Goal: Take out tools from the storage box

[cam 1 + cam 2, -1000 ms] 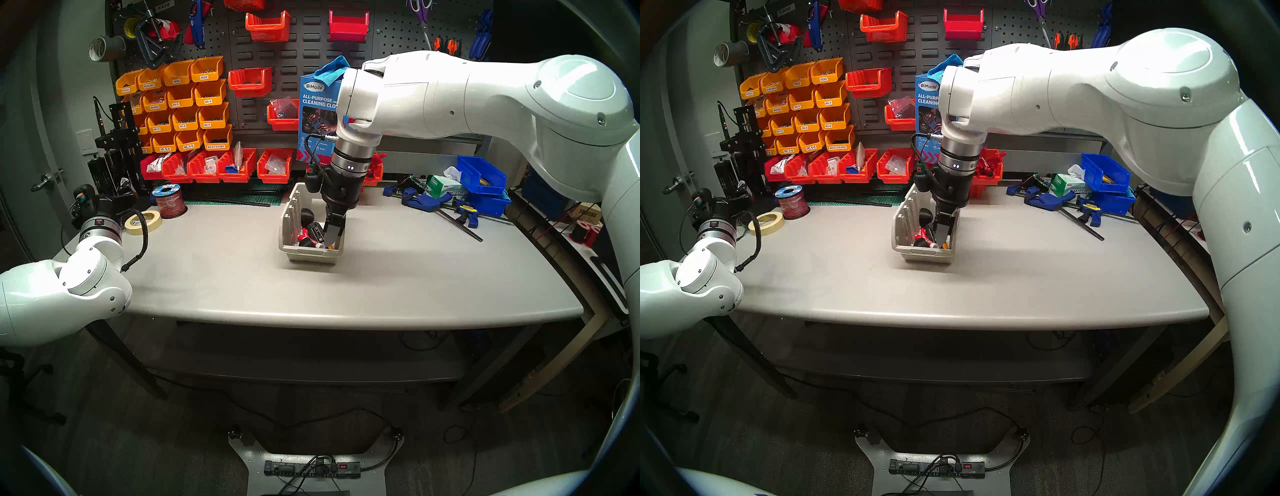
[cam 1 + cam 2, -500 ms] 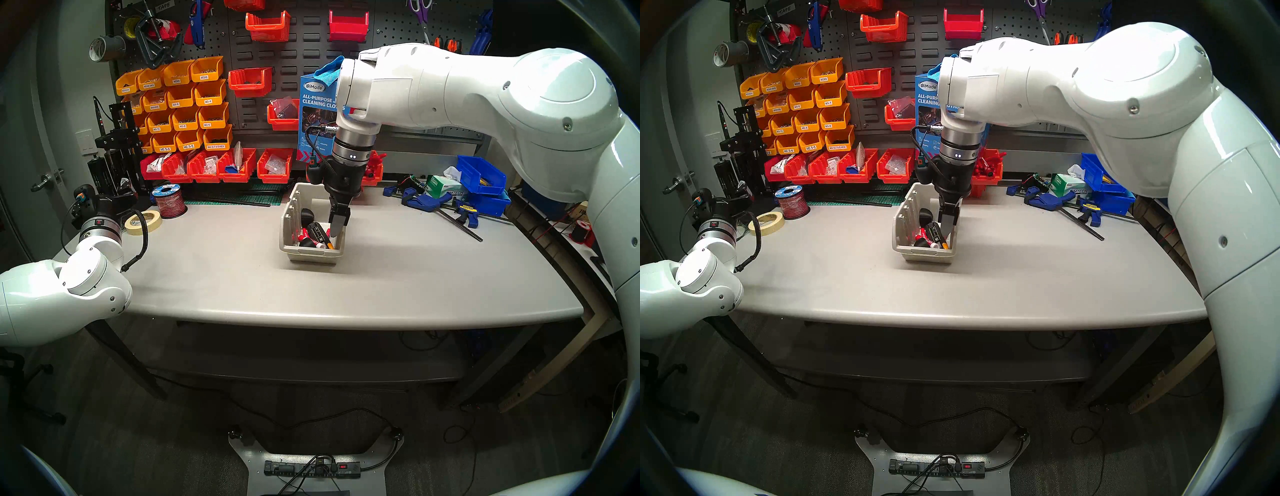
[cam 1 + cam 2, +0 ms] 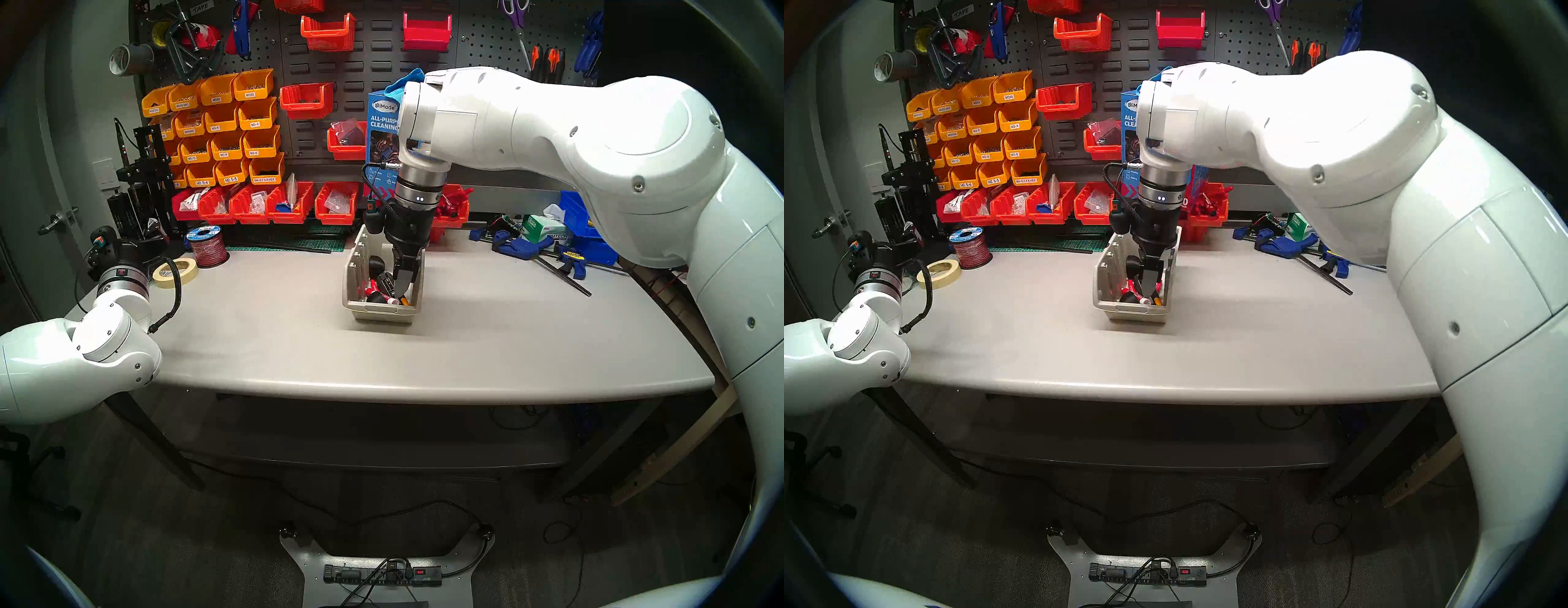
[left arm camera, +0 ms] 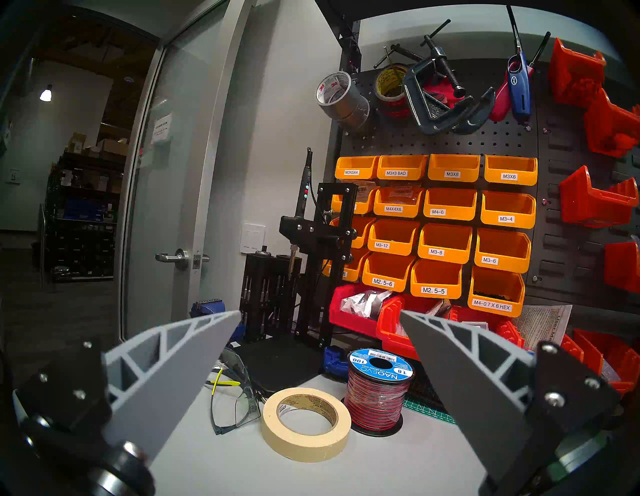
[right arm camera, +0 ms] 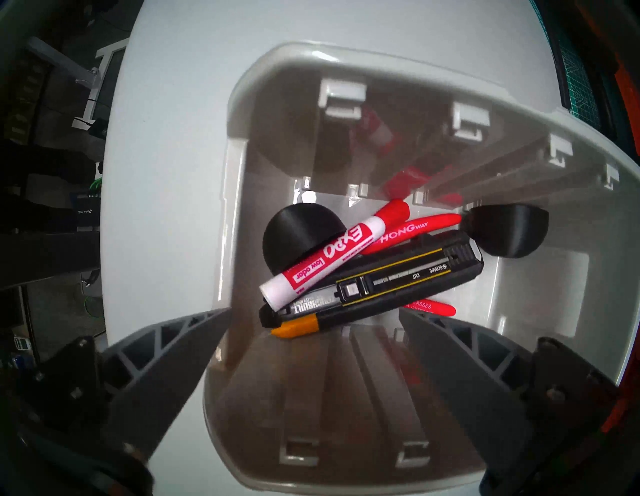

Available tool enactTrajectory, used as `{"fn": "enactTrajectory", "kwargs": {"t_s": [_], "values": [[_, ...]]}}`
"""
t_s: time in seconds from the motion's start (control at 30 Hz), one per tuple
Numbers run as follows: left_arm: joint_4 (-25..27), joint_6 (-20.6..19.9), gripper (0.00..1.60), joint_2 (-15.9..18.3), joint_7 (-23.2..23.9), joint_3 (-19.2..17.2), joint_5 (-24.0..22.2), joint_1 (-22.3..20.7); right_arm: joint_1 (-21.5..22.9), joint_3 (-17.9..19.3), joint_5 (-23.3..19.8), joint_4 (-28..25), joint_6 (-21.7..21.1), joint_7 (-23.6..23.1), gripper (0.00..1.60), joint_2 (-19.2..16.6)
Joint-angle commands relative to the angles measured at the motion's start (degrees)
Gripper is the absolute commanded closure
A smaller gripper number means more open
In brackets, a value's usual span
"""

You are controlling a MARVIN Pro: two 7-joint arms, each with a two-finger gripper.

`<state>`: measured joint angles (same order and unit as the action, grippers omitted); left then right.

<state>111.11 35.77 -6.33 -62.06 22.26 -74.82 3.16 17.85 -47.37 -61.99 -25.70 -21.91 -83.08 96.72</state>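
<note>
From the head views, the beige ribbed plastic storage box (image 3: pixel 379 312) stands mid-counter on the grey counter (image 3: pixel 424 348), its long axis running near to far, low sloped front nearest. The white right arm reaches in from the right, wrist bent so the right end effector (image 3: pixel 403 283) points straight down into the box's right half. The white left arm is folded at the counter's left edge, its left end effector (image 4: pixel 320 350) aimed level toward the far left.

In the left wrist view, that end effector's grey fingers stand wide apart, holding nothing, above a roll of cream masking tape (image 4: pixel 306 424) and a spool of red wire (image 4: pixel 379 391).

In the right wrist view, the right end effector (image 5: pixel 313 350) has its fingers spread wide and empty, one outside the box's low front wall, one inside. Below lie a red-capped white Expo marker (image 5: pixel 325 261) and a long black tool with yellow marks (image 5: pixel 374 287), the marker at a steeper slant with its white end across the black tool's end, atop a slim red-handled tool (image 5: pixel 412 232). Two black round cups (image 5: pixel 298 239) sit one at each end of the pile.
</note>
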Motion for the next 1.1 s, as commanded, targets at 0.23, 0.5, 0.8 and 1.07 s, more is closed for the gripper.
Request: {"fn": "enactTrajectory", "kwargs": {"t_s": [0.23, 0.5, 0.8, 1.07], "values": [[0.1, -0.1, 0.0, -0.1, 0.1, -0.7, 0.4, -0.7, -2.7, -1.4, -1.6, 6.4, 3.0, -1.9, 0.0, 3.4], [0.1, -0.1, 0.0, -0.1, 0.1, -0.7, 0.4, -0.7, -4.2, -2.4, -2.5, 8.3, 4.1, -1.9, 0.0, 3.9], [0.1, -0.1, 0.0, -0.1, 0.1, -0.7, 0.4, -0.7, -5.5, -3.6, -3.3, 10.1, 5.2, -1.9, 0.0, 4.2], [0.1, -0.1, 0.0, -0.1, 0.1, -0.7, 0.4, -0.7, -6.4, -4.7, -3.5, 11.6, 6.4, -1.9, 0.0, 4.8]]}}
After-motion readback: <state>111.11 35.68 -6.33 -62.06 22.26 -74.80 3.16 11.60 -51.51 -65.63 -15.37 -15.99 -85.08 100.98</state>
